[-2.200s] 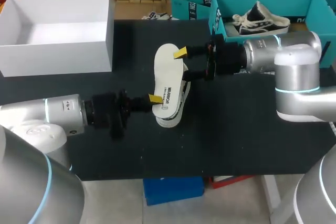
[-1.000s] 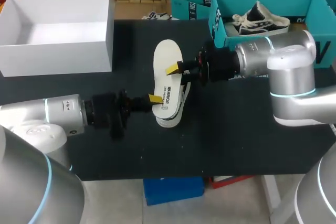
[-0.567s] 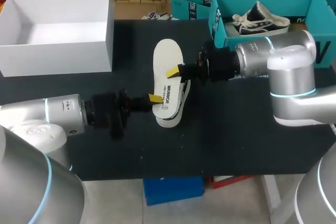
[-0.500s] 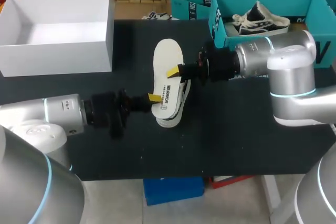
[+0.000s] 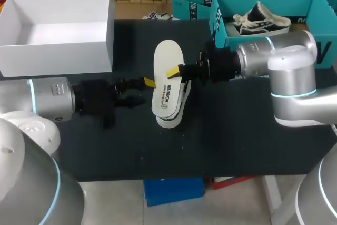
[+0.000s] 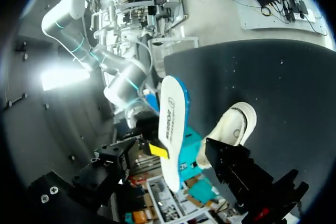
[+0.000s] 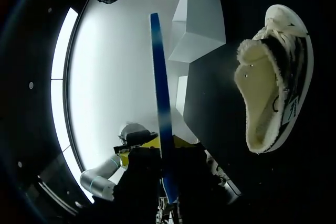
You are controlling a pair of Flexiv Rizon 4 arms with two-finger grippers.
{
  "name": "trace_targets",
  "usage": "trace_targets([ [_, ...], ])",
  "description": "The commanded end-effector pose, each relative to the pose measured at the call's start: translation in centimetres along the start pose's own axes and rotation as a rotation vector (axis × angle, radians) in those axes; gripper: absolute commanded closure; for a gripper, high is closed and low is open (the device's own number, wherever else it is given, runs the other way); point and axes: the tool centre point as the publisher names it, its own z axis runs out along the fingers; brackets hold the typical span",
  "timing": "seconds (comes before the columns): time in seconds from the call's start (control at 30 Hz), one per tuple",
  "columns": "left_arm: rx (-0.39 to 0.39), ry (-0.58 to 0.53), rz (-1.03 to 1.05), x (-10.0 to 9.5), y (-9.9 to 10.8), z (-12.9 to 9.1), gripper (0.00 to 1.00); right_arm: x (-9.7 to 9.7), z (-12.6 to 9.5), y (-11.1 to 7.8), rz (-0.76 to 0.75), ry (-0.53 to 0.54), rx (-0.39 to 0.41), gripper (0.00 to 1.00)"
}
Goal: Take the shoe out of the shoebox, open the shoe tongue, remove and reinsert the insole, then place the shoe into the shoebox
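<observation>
The right gripper point(image 5: 176, 71) is pinching the white insole point(image 5: 168, 54) at its edge, about midway along its length. In the right wrist view the insole point(image 7: 159, 87) shows edge-on as a thin blue strip clamped between the fingers. The insole is held lifted above the shoe point(image 5: 179, 110), which lies on the black table point(image 5: 237, 135) with its opening visible to the right wrist camera point(image 7: 270, 77).

The left gripper point(image 5: 145, 92) sits just beside the insole's other edge with its fingers spread. One yellow tip point(image 6: 159, 150) is right at the insole's side, though contact cannot be made out, and the other finger is apart from it. The white shoebox point(image 5: 58, 59) stands well apart at the table's far left corner.
</observation>
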Motion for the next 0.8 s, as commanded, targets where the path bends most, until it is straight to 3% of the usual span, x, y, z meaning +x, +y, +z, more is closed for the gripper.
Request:
trace_targets([
  [0.03, 0.105, 0.342, 0.091, -1.7, 1.1, -3.6, 0.0, 0.0, 0.1, 0.0, 0.0, -0.001, -0.002, 1.0],
  [0.27, 0.183, 0.507, 0.2, -4.3, 1.7, -4.8, 0.0, 0.0, 0.1, 0.0, 0.0, -0.001, -0.002, 1.0],
  [0.63, 0.335, 0.781, 0.36, -8.8, 1.0, -4.2, 0.0, 0.0, 0.1, 0.0, 0.0, -0.001, -0.002, 1.0],
  [0.8, 0.33, 0.828, 0.421, -10.2, 0.8, -4.1, 0.0, 0.0, 0.1, 0.0, 0.0, -0.001, -0.002, 1.0],
])
